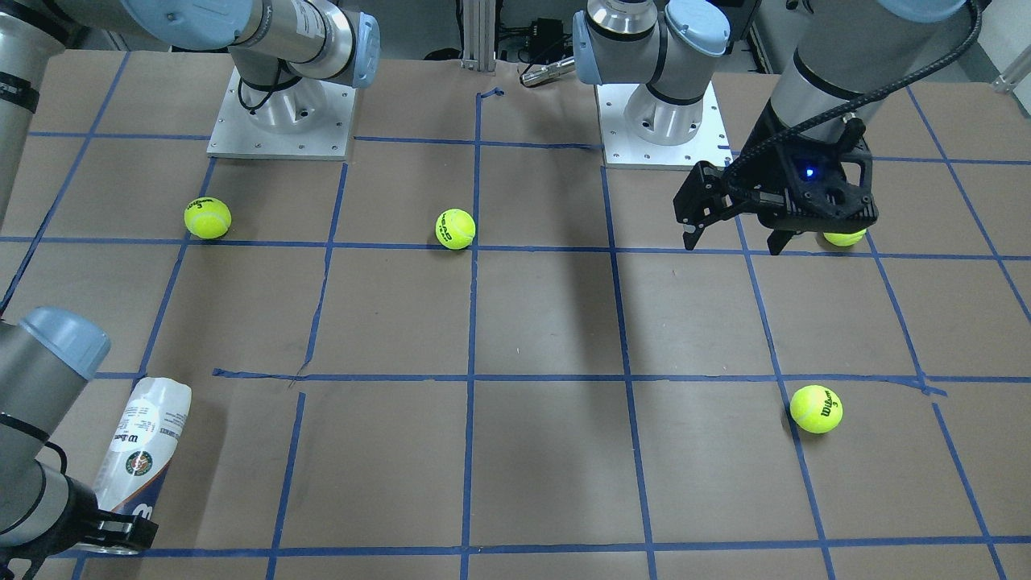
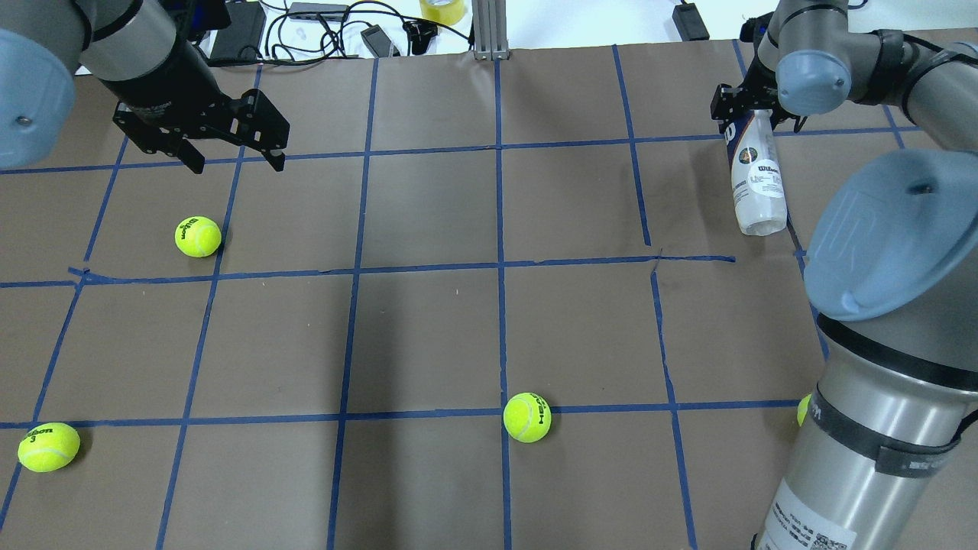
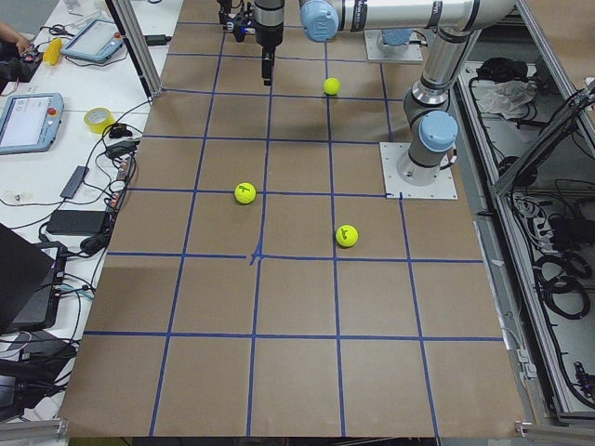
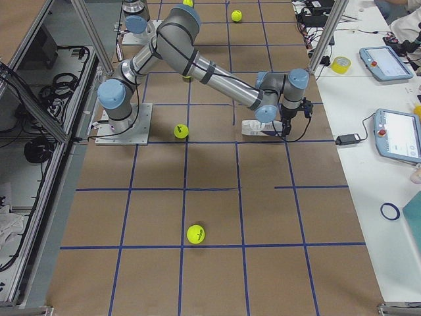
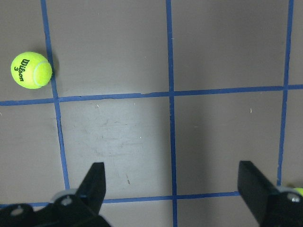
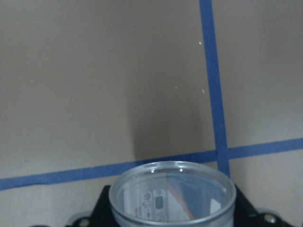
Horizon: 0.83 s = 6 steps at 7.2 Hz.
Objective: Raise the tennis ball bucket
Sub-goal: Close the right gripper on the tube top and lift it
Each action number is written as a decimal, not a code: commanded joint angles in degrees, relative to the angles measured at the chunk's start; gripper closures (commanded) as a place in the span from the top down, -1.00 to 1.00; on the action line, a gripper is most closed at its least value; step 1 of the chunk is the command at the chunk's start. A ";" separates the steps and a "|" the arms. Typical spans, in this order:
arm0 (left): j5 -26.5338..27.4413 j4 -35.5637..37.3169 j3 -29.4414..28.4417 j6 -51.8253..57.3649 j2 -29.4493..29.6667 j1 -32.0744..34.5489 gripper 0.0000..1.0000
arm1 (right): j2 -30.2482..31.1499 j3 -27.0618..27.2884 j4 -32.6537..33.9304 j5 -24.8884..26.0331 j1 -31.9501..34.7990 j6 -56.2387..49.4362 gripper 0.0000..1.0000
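**Right gripper has the bucket by its rim end**

Near the far left corner, the left gripper (image 2: 235, 162) hangs wide open, holding nothing. Four balls (image 2: 197, 237) dot the table, one half hidden behind the right arm. At the far right corner, the right gripper (image 2: 752, 114) clamps the one bucket (image 2: 758, 179) at its metal-rim end. I cannot tell whether it is off the table. Best play, I'd say: rise straight and slow, since that long free end could sag or swing.

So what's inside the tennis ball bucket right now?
Looking down through its metal rim, the tennis ball bucket shows only the back of its label; no ball is visible. The deeper end falls outside the wrist view, so it's unconfirmed.
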<state>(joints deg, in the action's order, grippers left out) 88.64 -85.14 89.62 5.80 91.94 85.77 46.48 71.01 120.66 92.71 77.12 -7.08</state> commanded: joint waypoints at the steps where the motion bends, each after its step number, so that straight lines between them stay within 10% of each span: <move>1: 0.04 0.06 0.03 0.00 0.00 -0.07 1.00 | 4.91 0.26 -0.68 -0.25 5.28 0.05 0.16; 6: 0.13 -0.03 -0.06 0.00 -0.18 0.01 1.00 | 9.33 0.35 -1.75 0.98 32.16 -25.27 -0.18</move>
<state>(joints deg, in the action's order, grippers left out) 88.95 -85.17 89.56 5.87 91.78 85.72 55.26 71.36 118.39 93.21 102.49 -24.28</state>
